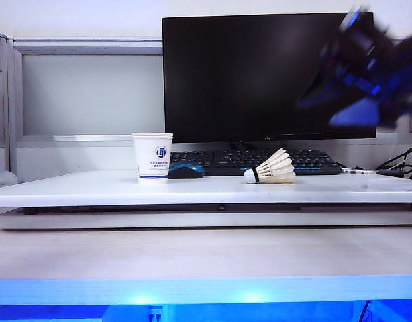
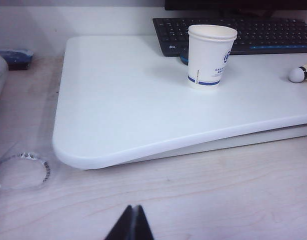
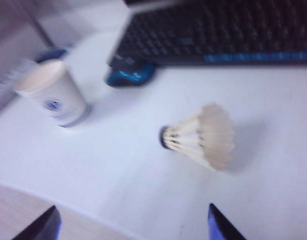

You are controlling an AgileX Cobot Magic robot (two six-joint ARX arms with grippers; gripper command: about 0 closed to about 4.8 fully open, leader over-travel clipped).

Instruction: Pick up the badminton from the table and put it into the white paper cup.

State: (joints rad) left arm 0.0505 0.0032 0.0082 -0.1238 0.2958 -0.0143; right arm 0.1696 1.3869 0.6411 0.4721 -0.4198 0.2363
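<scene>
Pretty much nothing of the job is done yet, as far as can be judged. Starting on the left: the left tool (image 2: 132, 223) is parked low over the wooden desk, near the front and short of the white counter (image 2: 118, 115), with its fingers pressed together and nothing between them. It isn't seen in the exterior view at all.

Next along, the white paper cup (image 1: 152, 155) is stood upright on the counter toward the left, mouth up, and no shuttle can be seen in it. A blue-and-black mouse (image 1: 186, 170) is tucked just beside it on the right, with the keyboard (image 1: 266, 161) further back.

Right of middle, the badminton (image 1: 272, 170) is laid on its side on the counter, cork tip pointing left toward the cup, feathers to the right, well apart from the cup. It's untouched.

Far right, the right tool (image 3: 131, 222) is held up in the air above the shuttle, fingers spread wide and empty. It's badly blurred in the exterior view, so its exact height can't be told.

Still left: grasp, lift, carry left, drop into the cup.
</scene>
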